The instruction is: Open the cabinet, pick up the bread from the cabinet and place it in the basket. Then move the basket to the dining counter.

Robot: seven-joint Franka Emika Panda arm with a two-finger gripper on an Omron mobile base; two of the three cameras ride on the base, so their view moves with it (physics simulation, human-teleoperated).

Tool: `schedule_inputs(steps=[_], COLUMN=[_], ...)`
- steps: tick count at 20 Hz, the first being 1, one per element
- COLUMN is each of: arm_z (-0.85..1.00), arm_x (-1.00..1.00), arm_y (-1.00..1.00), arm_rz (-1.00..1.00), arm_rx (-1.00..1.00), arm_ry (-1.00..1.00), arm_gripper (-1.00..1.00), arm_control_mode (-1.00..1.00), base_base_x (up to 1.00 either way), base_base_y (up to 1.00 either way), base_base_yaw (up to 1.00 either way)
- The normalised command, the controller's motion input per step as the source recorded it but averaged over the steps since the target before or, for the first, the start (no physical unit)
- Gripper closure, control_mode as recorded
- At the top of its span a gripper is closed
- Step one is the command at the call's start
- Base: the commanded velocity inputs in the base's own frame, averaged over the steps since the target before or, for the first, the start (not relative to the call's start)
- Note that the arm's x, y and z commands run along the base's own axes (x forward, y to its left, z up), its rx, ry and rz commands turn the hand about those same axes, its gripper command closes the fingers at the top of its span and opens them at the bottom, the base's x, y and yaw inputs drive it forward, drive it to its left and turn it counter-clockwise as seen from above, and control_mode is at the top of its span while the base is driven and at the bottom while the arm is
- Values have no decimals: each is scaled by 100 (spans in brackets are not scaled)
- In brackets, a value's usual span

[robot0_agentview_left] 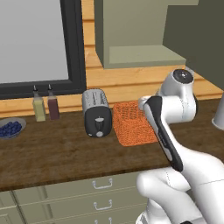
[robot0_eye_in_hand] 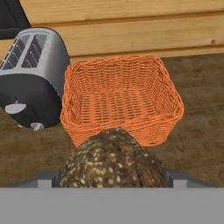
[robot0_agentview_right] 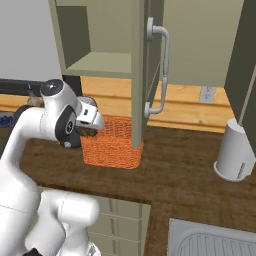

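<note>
On the bench [robot0_agentview_left: 57, 153] the basket [robot0_agentview_left: 131, 122] stands just right of the toaster [robot0_agentview_left: 96, 113], both against the back wall. Left of the toaster stand two bottles [robot0_agentview_left: 46, 105], and further left a bowl [robot0_agentview_left: 9, 127]. The cabinet [robot0_agentview_right: 100, 40] hangs above the basket, its door [robot0_agentview_right: 142, 70] swung out in front. The bread [robot0_eye_in_hand: 111, 164] sits in the claw [robot0_eye_in_hand: 111, 177], before and above the basket's near rim. A canister [robot0_agentview_right: 234, 152] stands well to the right.
</note>
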Motion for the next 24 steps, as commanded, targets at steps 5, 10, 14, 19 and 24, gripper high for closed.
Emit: schedule_inputs(steps=[5,10,14,19,24], arm_z=[-71,-20,0,-12,-42], arm_x=[77,70,43,43,53], arm_y=[-37,-8,0,0,-2], arm_rz=[0,0,-2,0,0], arm_rx=[0,0,0,0,0], arm_ry=[16,9,10,15,23], arm_gripper=[100,100,100,100,100], arm_control_mode=[-100,-100,-100,-100,-100], base_base_x=[0,0,0,0,0], base_base_y=[0,0,0,0,0], base_base_yaw=[0,0,0,0,0])
